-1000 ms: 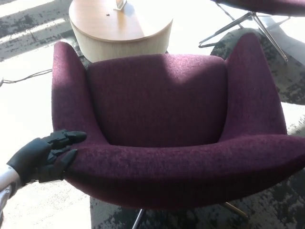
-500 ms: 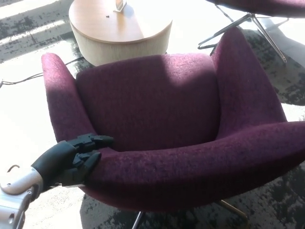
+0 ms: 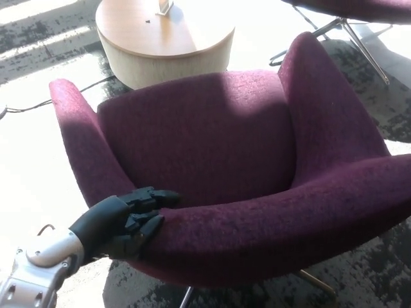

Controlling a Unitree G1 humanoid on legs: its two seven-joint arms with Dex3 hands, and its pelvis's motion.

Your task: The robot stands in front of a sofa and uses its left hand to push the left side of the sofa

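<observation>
black left robot hand (image 3: 125,221): lower left of frame, fingers curled shut, pressed against near-left corner of sofa, gripping its edge. silver forearm (image 3: 35,273): bottom left corner. plum fabric sofa with curved arms (image 3: 218,160): fills centre, angled. round pale wooden table (image 3: 164,38): top, left of centre. metal chair legs (image 3: 334,32): upper right.
</observation>
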